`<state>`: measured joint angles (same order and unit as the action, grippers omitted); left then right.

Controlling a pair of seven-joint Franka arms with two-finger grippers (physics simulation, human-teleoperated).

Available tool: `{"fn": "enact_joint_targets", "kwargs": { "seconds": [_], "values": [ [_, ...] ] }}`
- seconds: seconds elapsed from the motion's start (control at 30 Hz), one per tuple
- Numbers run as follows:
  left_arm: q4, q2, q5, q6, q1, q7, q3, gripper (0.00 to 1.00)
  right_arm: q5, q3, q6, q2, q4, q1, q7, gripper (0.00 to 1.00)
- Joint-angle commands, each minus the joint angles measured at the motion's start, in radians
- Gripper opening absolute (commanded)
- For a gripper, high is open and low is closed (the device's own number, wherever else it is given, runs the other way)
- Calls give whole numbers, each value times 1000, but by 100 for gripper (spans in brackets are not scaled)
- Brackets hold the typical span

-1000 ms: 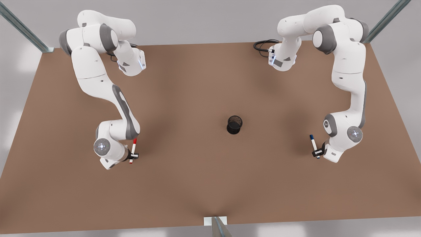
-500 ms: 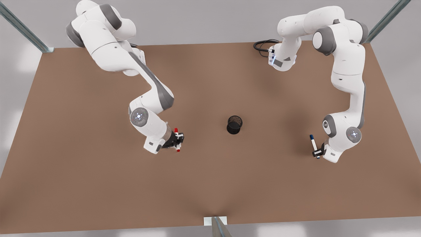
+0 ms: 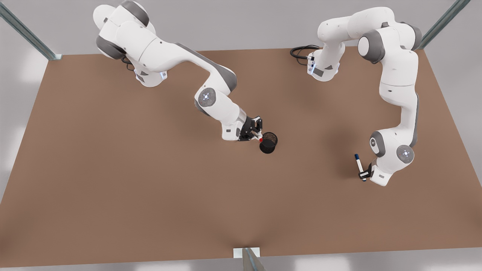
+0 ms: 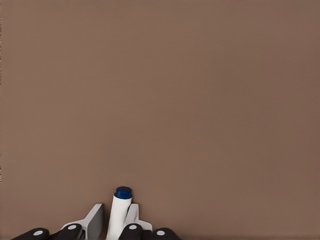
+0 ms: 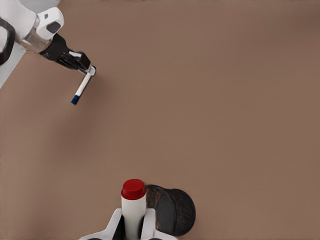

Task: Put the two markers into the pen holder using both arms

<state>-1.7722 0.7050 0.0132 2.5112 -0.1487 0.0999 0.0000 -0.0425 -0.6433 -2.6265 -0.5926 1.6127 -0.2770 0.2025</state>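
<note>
Right gripper (image 3: 257, 132) clamped on slim white red-capped marker (image 5: 133, 202), just beside rim of small black wire-mesh pen holder (image 3: 268, 143) on brown table (image 3: 150, 180). Left gripper (image 3: 363, 174) well apart from holder, gripping white blue-capped marker (image 3: 359, 164), waiting.

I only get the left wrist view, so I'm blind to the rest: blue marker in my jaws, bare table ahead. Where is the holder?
Observer: The holder stands mid-table, toward the front view's left of your left gripper.
Operator: Is it free?
Observer: No. The right gripper is at its rim, jaws shut on the red marker.
Operator: Is red inside?
Observer: Not yet. The right wrist view shows its cap beside the holder, outside it.
</note>
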Motion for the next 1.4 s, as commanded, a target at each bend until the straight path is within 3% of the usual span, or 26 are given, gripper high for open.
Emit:
{"fn": "enact_joint_targets", "kwargs": {
  "seconds": [0.0,0.2,0.47,0.57,0.73,1.37],
  "values": [
    [0,-1,-1,0,0,4,0,41,10,-7,-210,-13,4,-7,-104,25],
    [0,-1,-32,0,0,-2,0,31,133,-6,-506,-75,24,-70,-129,25],
    [14,1,-36,-5,0,-2,0,31,420,7,-823,-171,41,-88,-127,26],
    [31,-4,-36,-18,3,0,2,31,432,102,-891,-185,39,-185,-126,26],
    [54,-50,-36,-40,9,-17,14,31,475,162,-892,-200,42,-214,-127,26],
    [53,-211,-29,-35,63,-181,-11,31,581,191,-894,-223,128,-185,-124,26]
  ]
}}
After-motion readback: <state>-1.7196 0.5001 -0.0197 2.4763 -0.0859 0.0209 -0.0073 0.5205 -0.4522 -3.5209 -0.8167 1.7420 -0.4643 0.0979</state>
